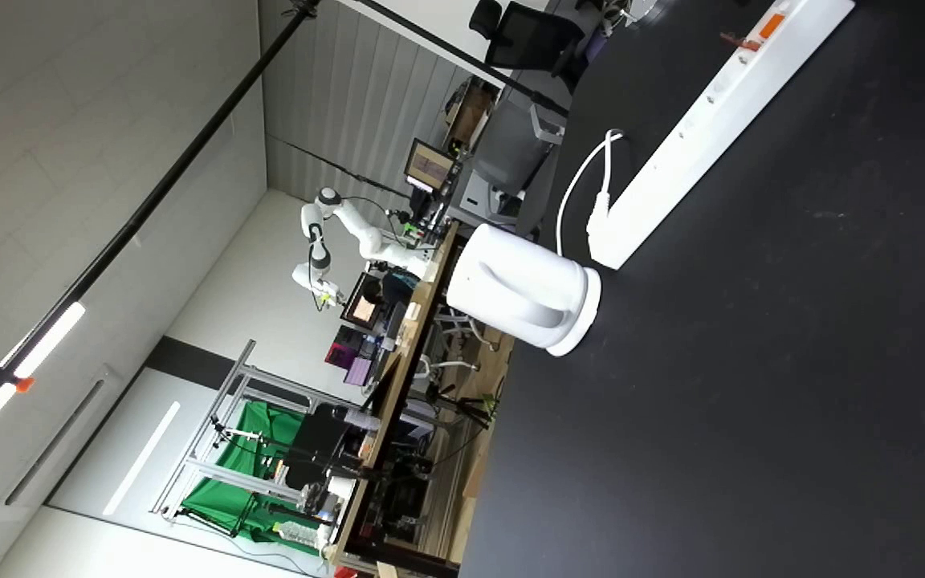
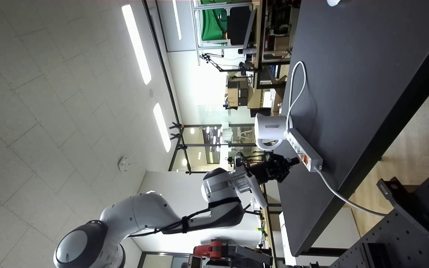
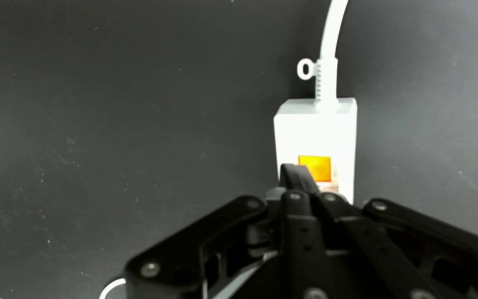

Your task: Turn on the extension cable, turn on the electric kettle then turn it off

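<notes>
Can see 1 long, dark table (image 2: 367, 74), shown tipped sideways in both exterior views. Next down in size, notice 1 white robot arm (image 2: 151, 210) in an exterior view, bent over toward the table. Then find the extension cable (image 1: 703, 135) lying on the table, white and narrow, with its own white cord (image 3: 332, 31) at 1 end, passing over the table's edge in an exterior view. Just beside the opposite end, find the electric kettle (image 1: 507, 281), white, standing upright on its base in both exterior views; cannot tell whether touching the extension cable. Smaller again, see the black gripper (image 3: 295, 170), with 2 fingertips together, pointing down at the extension cable. Below that, trace the thin kettle cord (image 2: 300, 62), looping out and back to a white plug (image 1: 601, 217) seated at the kettle end of the extension cable. Last, spot the orange switch (image 3: 321, 166), with a corner covered by the fingertips in the wrist view; cannot tell whether touched or only hovered over.
</notes>
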